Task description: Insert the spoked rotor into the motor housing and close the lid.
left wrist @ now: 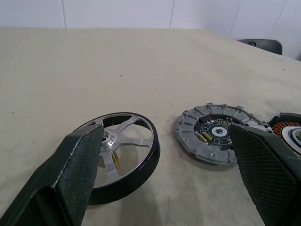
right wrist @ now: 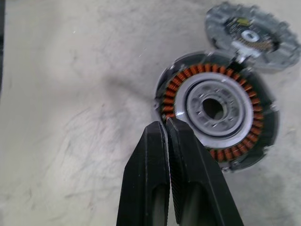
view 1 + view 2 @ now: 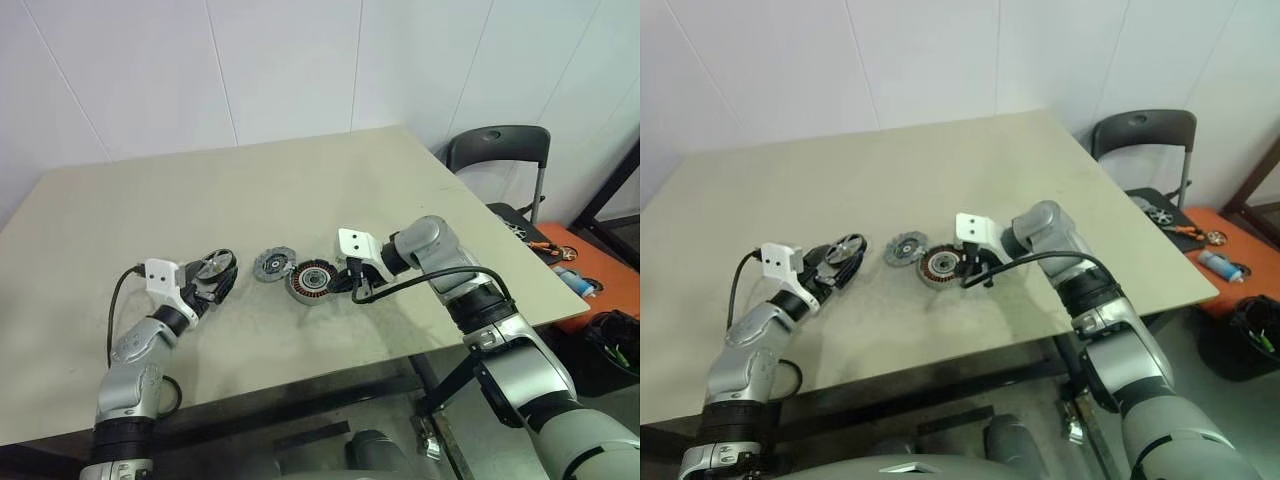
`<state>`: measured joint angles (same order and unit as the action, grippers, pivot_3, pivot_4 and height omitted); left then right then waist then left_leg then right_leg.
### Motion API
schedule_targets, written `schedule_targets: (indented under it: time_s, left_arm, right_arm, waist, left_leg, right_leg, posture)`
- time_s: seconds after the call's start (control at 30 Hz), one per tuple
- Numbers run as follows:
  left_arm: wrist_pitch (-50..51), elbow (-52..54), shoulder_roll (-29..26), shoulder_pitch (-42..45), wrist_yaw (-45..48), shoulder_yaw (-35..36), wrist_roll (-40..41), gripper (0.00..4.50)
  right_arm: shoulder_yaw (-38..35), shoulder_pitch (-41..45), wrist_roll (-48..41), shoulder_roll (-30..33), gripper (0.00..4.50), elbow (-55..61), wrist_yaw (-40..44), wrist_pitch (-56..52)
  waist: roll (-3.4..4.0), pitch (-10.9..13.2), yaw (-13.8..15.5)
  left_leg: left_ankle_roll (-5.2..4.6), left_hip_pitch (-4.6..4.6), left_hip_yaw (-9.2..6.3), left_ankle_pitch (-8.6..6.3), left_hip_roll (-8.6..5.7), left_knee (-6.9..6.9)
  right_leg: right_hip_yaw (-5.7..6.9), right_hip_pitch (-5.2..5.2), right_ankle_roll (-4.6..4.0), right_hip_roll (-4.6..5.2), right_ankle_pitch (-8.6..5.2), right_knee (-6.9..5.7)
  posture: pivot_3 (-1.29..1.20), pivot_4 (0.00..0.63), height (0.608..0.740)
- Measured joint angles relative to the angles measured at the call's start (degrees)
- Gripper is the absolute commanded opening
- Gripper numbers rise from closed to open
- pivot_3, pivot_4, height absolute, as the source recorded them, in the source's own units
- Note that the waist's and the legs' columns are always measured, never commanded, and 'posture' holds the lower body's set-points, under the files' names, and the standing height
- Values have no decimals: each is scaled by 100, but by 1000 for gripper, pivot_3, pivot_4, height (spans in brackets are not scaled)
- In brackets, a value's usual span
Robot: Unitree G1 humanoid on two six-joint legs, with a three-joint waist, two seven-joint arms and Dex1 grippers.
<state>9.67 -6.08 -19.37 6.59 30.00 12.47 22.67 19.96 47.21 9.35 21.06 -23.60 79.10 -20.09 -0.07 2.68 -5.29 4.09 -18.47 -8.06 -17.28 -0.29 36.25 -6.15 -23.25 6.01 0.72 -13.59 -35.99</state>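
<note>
Spoked rotor (image 1: 123,154) stood tilted at the left gripper, uninserted, black rim around silver spokes and hub. Left gripper (image 3: 215,277) stood released, jaws spread wide. In the left wrist view one finger pad (image 1: 77,169) overlapped the near edge of the rotor's rim; the other pad sat well off to the far side, in front of the lid's edge. Whether the first pad touched the rim could not be told. The rotor was thus between the open jaws, close to one of them.

Lid (image 1: 215,134) lay flat on the table, notched rim and inner cut-outs facing up, beyond the left jaws and just beside the motor housing (image 2: 217,109). Lid and housing edges appeared to meet or nearly meet in the right wrist view.

Right gripper (image 2: 164,126) was clenched, fingers pressed together with nothing between them. Its tips were at the housing's rim, over the copper windings on the side away from the lid; contact could not be confirmed. Housing sat open side up, centre bearing exposed, no rotor inside.
</note>
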Motion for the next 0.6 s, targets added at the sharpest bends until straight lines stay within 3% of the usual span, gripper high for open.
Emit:
schedule_targets:
  time_s: [0.23,0.33,0.43,0.6]
  left_arm:
    - [1,-89,-75,146,88,-2,-21,4500]
    - [3,-108,-77,191,111,-11,-21,4500]
    - [3,-112,-76,202,114,-10,-22,4500]
    - [3,-112,-73,197,110,-9,-24,4500]
  right_arm:
    - [252,49,-40,322,163,85,106,904]
    - [359,245,-47,436,758,30,220,1369]
    - [449,405,-42,529,1758,-10,373,1844]
    - [738,475,152,481,1758,-371,389,2255]
  waist:
    - [0,1,-7]
    - [-1,2,-19]
    - [-2,1,-12]
    - [-2,2,-8]
  left_leg:
    - [0,-1,1,0,0,-4]
    - [0,0,1,0,0,-4]
    - [0,0,0,0,1,-5]
    - [0,0,1,0,0,-4]
  right_leg:
    - [0,0,2,1,-1,7]
    - [0,0,2,0,-1,7]
    - [0,0,1,0,-1,7]
    - [0,0,0,1,0,7]
  posture:
    - [0,0,740]
    - [0,0,740]
    - [0,0,740]
    - [0,0,740]
